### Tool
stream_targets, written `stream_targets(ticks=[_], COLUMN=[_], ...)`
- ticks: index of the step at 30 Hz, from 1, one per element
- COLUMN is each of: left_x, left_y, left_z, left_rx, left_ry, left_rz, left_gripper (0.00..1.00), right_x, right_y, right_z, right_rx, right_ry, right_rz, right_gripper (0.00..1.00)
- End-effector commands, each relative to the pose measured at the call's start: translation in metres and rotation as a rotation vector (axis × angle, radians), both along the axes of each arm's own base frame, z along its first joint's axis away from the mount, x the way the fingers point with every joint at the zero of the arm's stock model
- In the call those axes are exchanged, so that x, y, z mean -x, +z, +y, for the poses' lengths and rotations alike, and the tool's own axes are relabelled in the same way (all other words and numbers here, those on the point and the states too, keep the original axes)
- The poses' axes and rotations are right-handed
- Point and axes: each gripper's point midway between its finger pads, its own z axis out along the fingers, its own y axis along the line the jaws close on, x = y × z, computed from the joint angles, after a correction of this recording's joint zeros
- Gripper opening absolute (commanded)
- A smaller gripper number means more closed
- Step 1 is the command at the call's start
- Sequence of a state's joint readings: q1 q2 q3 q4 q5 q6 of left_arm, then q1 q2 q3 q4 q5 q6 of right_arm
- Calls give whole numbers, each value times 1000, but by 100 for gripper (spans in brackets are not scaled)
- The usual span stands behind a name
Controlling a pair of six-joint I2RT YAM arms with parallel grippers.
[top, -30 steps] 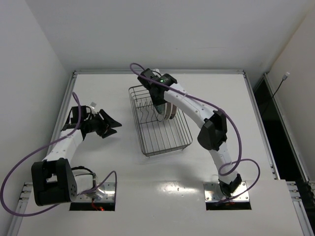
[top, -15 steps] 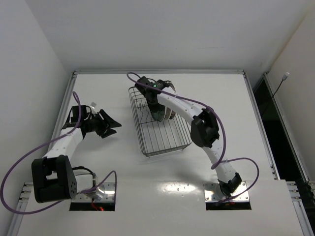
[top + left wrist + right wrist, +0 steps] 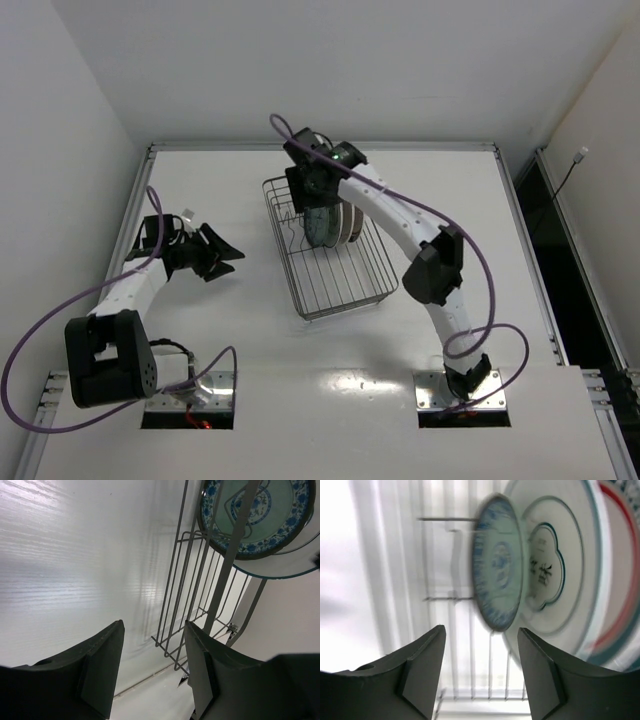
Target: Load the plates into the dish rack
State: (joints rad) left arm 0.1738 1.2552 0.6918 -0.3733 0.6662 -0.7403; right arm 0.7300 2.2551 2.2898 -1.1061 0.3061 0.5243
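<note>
The dark wire dish rack stands mid-table with plates upright in its far half. In the right wrist view the small teal patterned plate stands on edge in front of a white teal-rimmed plate and a red-lined one. My right gripper is open just short of the small plate, touching nothing; from above it hovers over the rack's far end. My left gripper stays open and empty left of the rack. Its wrist view shows the rack and the teal plate.
The rack's near half is empty, with only bare floor wires. A raised rim borders the white table on the left and far sides. The right arm's purple cable loops over the table to the right of the rack.
My right gripper has opened and let go of the small teal plate, which now stands in the rack, and has drawn back a little. The left arm has not moved.
</note>
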Motion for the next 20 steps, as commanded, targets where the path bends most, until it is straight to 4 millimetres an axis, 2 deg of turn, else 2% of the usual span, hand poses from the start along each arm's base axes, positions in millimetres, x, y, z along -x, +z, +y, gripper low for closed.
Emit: stream_targets(ticks=[1,2,4,5,6,7,8,9,10,12,16,17,18,19,20], left_x=[-11,-11,-13,-15,-15,-17,-17,-18,-19,-22,-24,-24,-25,-27,-31], left_y=[16,16,18,21,21,22,22,21,19,21,15,14,13,13,19], left_z=[4,4,4,4,4,4,4,6,9,14,21,22,24,26,27], left_rx=[-7,-7,-3,-5,1,-1,-1,-12,-28,-44,-76,-83,-94,-98,-100], left_ry=[-11,-11,-5,-5,0,0,0,9,22,32,71,77,86,99,100], left_rz=[-64,-64,-68,-77,-72,-82,-82,-81,-78,-90,-68,-66,-64,-67,-82], left_gripper=[48,48,48,48,48,48,48,48,48,48,48,48,48,48,48], right_x=[13,19,26,30,32,35,32,37,42,44,62,64,67,71,72], right_y=[120,124,149,160,164,155,153,160,144,131,105,111,108,97,97], right_z=[18,21,22,4,-5,-16,-37,-51,-61,-84,-127,-140,-151,-163,-170], right_rx=[-312,-345,-434,-441,-450,-438,-419,-420,-390,-355,-220,-208,-195,-160,-162], right_ry=[80,104,130,110,88,61,18,0,7,-19,-89,-117,-141,-170,-194], right_rz=[-145,-139,-163,-180,-181,-158,-155,-163,-122,-76,2,-31,-30,-23,-36], right_gripper=[57,57,57,57,58,60,62,69,73,81,86,88,88,88,89])
